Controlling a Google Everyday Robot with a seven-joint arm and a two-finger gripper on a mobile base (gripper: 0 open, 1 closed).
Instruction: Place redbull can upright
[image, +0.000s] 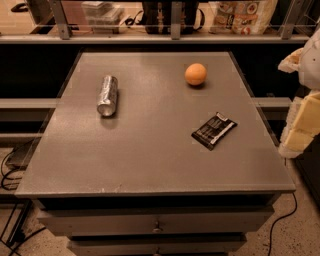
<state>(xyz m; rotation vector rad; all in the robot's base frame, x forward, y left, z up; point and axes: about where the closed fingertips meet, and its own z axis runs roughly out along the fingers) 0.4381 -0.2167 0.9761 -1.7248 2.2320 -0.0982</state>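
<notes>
The slim silver metal redbull can (107, 95), marked with faint blue patches, lies on its side on the left half of the grey flat-topped bench (150, 160), closer to the far-left corner than to the near edge. Its long axis runs roughly from the far edge toward the near edge, and its shiny round end faces the near edge. It touches nothing but the bench top. Well apart from it, right of the middle and near the far edge, sits a round orange fruit (195, 74). Nearer the right edge, about midway between the far and near edges, a flat black wrapper with pale print (214, 130) lies askew, one corner pointing toward the near-left corner. The gripper (301, 125), a cream and yellowish form, hangs just past the right edge of the bench, off the surface and well apart from the can; whether it is spread or closed I cannot tell. Below the near edge are grey drawer fronts with a small metal pull (157, 227). Beyond the far edge runs a shelf with metal uprights (175, 22), and dark cables (280, 220) trail on the floor by the near-right corner.
</notes>
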